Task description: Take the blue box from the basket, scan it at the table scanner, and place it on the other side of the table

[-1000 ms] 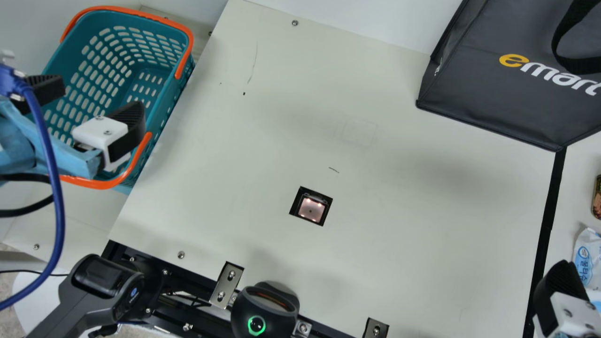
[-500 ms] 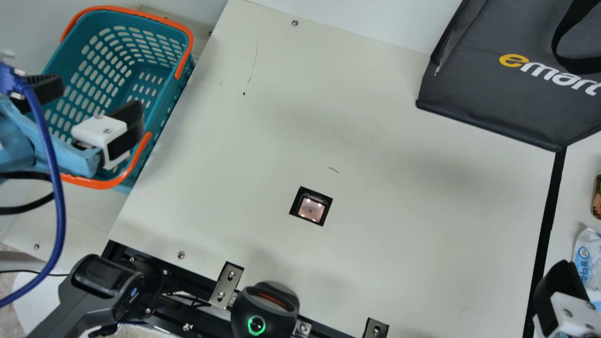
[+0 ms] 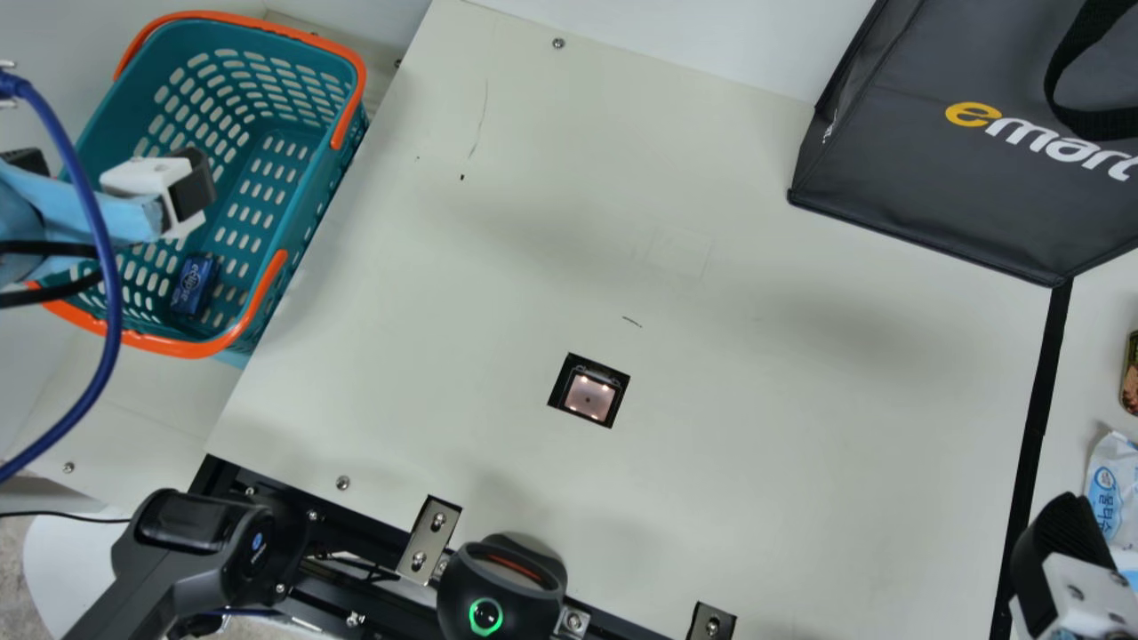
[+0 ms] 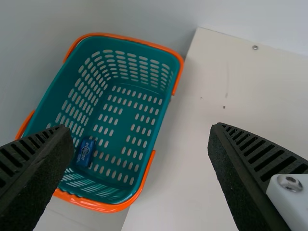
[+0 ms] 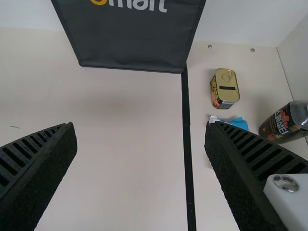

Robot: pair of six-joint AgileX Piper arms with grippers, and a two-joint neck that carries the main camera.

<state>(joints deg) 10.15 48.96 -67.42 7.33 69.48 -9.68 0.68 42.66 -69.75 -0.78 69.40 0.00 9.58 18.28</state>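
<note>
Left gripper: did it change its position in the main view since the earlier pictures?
Yes. Judged against the basket, the left gripper has shifted toward the main view's upper left, and the blue box now shows.

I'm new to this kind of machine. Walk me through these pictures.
Two robot arms work at a cream table. The main view comes from a camera on a neck between them; each wrist view looks past that arm's own tool.

Beside the table stands a teal plastic basket with orange handles; a small blue box lies inside. A square scanner window sits in the tabletop. Opposite the basket are a dark grey fabric bag, a gold-topped metal can and a white-and-blue packet.

The left tool and right tool are open, holding nothing.
</note>
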